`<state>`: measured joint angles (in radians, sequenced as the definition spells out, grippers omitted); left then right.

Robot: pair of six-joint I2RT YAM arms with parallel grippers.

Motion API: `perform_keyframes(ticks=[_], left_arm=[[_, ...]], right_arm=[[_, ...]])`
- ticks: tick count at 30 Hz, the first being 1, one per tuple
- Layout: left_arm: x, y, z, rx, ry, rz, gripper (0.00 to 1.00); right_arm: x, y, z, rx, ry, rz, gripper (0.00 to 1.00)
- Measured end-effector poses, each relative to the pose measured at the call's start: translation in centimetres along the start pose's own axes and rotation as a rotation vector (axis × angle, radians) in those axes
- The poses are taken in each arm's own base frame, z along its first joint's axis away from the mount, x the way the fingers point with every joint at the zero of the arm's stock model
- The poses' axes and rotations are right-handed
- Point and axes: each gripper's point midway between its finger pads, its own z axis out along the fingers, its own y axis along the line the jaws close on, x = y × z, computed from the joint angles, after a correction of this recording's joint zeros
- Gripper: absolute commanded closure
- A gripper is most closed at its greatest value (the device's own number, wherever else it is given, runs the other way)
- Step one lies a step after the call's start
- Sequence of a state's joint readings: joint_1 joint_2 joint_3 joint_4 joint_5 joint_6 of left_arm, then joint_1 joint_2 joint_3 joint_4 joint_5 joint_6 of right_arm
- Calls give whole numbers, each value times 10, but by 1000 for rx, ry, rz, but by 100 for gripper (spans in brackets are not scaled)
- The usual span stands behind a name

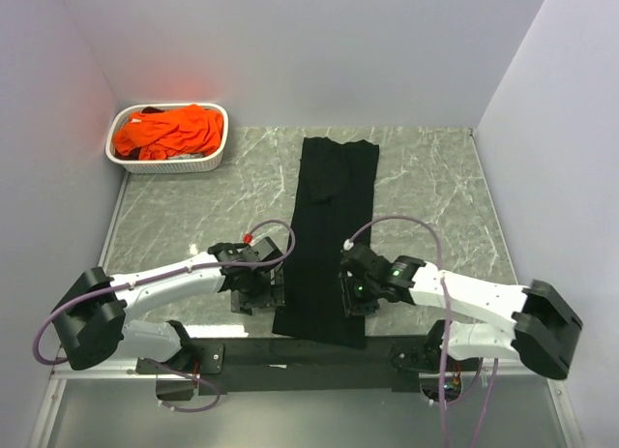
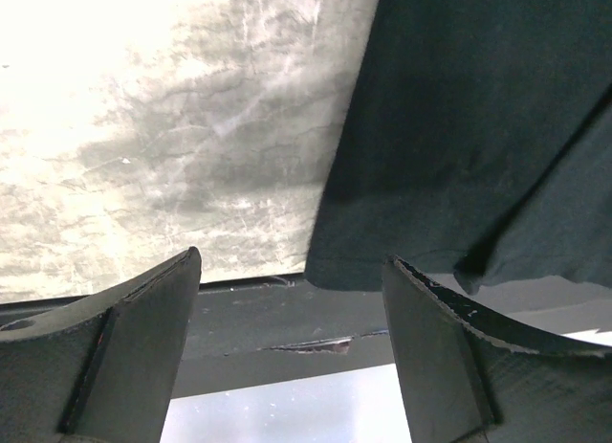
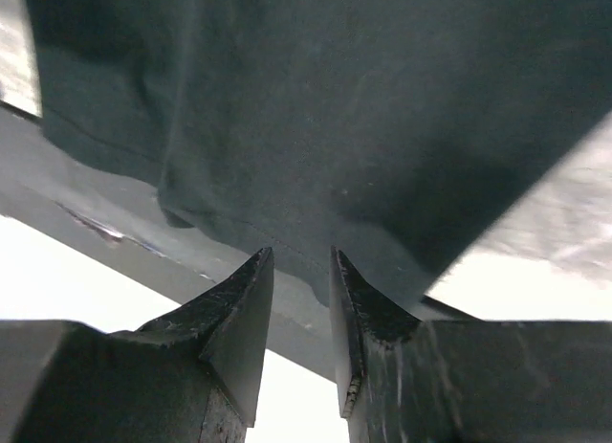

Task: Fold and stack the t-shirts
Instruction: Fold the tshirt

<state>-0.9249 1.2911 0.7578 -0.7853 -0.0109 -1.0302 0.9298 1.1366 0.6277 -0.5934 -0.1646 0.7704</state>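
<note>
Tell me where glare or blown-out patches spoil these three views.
Top view: evenly lit, a reddish glow on the wall above the basket. Left wrist view: the table washes out white at upper left. Right wrist view: white blowout below the table edge, and the black shirt shows little detail.

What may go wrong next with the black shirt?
The black t-shirt lies with its hem over the near edge of the table, so a pull may drag it off. The right gripper shows only a narrow gap and may push the hem instead of pinching it. The open left gripper faces only the shirt's corner and may grip little cloth.
</note>
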Motion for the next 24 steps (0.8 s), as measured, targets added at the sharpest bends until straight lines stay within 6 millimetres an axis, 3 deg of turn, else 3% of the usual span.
perform_keyframes(ticks=[6, 10, 15, 21, 24], left_arm=[[3, -3, 0, 7, 7, -2, 18], [6, -3, 0, 9, 15, -5, 18], [12, -6, 2, 13, 31, 3, 18], [20, -9, 4, 15, 60, 23, 19], [24, -10, 7, 12, 74, 29, 19]], right_arm=[[20, -6, 22, 68, 91, 3, 64], [31, -27, 25, 143, 109, 34, 65], [37, -37, 12, 165, 80, 79, 63], [31, -31, -15, 100, -15, 143, 49], [37, -34, -12, 90, -10, 175, 49]])
